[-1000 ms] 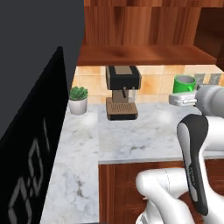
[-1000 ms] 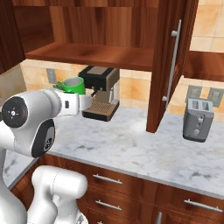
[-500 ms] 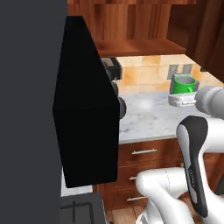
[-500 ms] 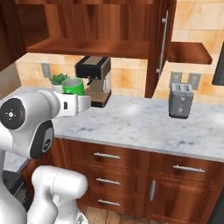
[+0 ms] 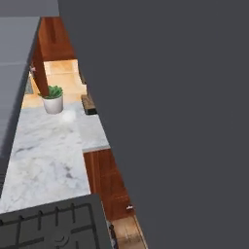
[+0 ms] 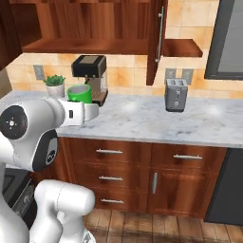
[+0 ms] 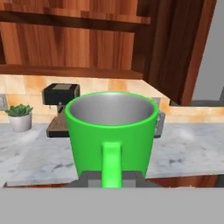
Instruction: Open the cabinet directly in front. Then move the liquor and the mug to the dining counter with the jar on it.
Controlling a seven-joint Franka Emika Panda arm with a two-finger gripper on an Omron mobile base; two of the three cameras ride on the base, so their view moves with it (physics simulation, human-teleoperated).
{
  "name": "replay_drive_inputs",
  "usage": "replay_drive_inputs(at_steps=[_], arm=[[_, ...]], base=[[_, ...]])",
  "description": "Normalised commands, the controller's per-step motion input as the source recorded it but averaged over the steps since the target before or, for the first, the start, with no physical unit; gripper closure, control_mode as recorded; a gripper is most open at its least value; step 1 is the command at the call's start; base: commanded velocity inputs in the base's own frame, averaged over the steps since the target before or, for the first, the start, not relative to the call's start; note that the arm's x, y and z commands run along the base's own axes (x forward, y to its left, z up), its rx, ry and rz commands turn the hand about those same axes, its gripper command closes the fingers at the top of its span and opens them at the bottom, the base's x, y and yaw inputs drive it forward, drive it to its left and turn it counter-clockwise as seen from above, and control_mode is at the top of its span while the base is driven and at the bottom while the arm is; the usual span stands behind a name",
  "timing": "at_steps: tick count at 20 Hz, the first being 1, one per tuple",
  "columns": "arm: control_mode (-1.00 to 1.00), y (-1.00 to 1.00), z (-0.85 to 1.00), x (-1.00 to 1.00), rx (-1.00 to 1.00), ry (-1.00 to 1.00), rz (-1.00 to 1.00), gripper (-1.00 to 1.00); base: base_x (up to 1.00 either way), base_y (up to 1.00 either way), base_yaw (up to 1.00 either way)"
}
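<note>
Right now the claw [image 7: 112, 178] is clamped narrow on the mug [image 7: 112, 131], gripping it low by its loop handle, so the mug sits upright with its pale inside showing and its handle facing the camera. From the right base view the mug [image 6: 79, 93] rides at the end of the white arm, held out over the edge of the marble worktop [image 6: 142, 121], in front of the coffee machine [image 6: 90, 78] and near the potted plant [image 6: 55, 85]. Above, the cabinet [image 6: 95, 28] stands open, its door [image 6: 157, 40] swung out with the grey bar handle on it. A toaster [image 6: 174, 95] stands further right on the worktop. Off in the left base view, a dark slab blocks most of the scene; the plant [image 5: 52, 98] and a stove grate [image 5: 51, 226] show beside it.
</note>
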Motion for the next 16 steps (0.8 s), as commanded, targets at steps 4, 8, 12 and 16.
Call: replay_drive_inputs(at_steps=[4, 8, 12, 16], arm=[[1.00, 0.00, 0.00, 0.00, 0.00, 0.00, 0.00, 1.00], [1.00, 0.00, 0.00, 0.00, 0.00, 0.00, 0.00, 1.00], [1.00, 0.00, 0.00, 0.00, 0.00, 0.00, 0.00, 1.00], [1.00, 0.00, 0.00, 0.00, 0.00, 0.00, 0.00, 1.00]], base=[[-0.46, -0.14, -0.24], [-0.28, -0.34, -0.27], [-0.26, -0.47, -0.32], [-0.22, -0.48, -0.34]])
